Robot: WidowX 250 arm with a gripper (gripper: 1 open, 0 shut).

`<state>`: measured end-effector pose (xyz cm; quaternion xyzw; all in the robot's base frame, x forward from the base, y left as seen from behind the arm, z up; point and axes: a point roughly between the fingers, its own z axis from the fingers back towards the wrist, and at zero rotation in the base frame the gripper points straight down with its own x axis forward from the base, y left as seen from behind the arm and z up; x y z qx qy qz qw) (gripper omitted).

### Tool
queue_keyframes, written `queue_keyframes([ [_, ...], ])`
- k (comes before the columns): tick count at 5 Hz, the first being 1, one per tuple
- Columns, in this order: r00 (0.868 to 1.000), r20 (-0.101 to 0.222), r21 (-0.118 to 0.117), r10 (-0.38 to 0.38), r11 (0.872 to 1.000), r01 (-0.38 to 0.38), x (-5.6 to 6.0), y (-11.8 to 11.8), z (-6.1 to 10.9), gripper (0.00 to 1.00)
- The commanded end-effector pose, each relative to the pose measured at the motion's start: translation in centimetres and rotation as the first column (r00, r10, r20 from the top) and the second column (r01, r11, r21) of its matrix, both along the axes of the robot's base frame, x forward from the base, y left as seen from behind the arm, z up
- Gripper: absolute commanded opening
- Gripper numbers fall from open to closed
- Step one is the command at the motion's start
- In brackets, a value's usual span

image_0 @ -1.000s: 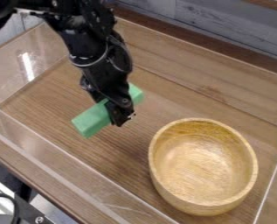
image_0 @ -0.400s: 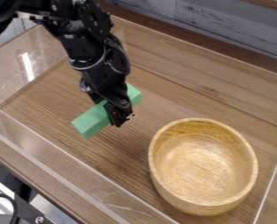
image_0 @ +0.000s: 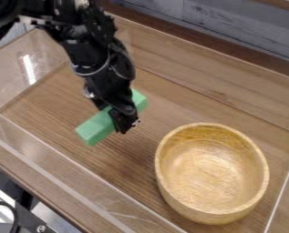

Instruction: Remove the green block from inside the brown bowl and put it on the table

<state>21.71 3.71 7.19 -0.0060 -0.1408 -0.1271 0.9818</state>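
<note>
Jaws [image_0: 125, 116] pinch green block [image_0: 107, 119] mid-length, bowl [image_0: 212, 172] beside; block looks light, stiff, smooth, possibly slippery.

The table [image_0: 61, 155] is brown wood grain with darker streaks, edged by low clear walls [image_0: 79, 205]. A green block [image_0: 107, 120] lies on it left of centre. A tan wooden bowl [image_0: 212, 173] sits at the right, apart from the block.
</note>
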Motion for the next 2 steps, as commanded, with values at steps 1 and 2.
queue_keyframes([
  [1,0.999,0.034,0.004,0.016,1.000,-0.017,0.64,0.38,0.46,0.00],
  [2,0.999,0.038,0.002,0.020,1.000,-0.020,0.75,0.46,0.32,0.00],
])
